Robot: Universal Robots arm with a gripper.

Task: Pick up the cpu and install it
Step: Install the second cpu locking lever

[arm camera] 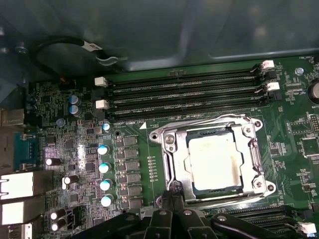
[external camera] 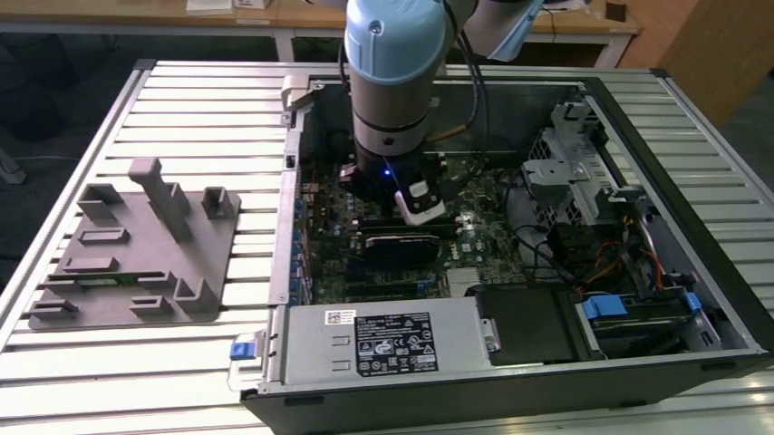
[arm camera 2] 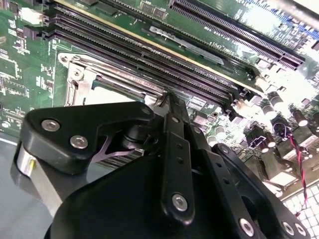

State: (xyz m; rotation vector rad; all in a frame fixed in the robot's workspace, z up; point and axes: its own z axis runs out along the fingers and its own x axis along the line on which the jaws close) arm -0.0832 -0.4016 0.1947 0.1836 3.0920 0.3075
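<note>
The cpu (arm camera: 214,162) lies flat in its socket on the green motherboard, its pale shiny top showing through the window of the silver metal frame (arm camera: 256,159) around it. In the first wrist view my gripper (arm camera: 172,195) is shut with nothing in it, its dark tips together at the socket's near corner, beside the cpu and not on it. In the second wrist view the gripper (arm camera 2: 167,99) is a black body narrowing to a thin tip just over the socket frame (arm camera 2: 79,82). In the exterior view the arm (external camera: 390,82) reaches down into the open computer case (external camera: 677,181).
Black memory slots (arm camera: 184,92) run along one side of the socket, and a column of capacitors (arm camera: 103,167) along another. A black cable (arm camera: 65,47) loops by the case wall. A grey fixture (external camera: 133,254) lies on the slatted table; the power supply (external camera: 375,343) fills the case's front.
</note>
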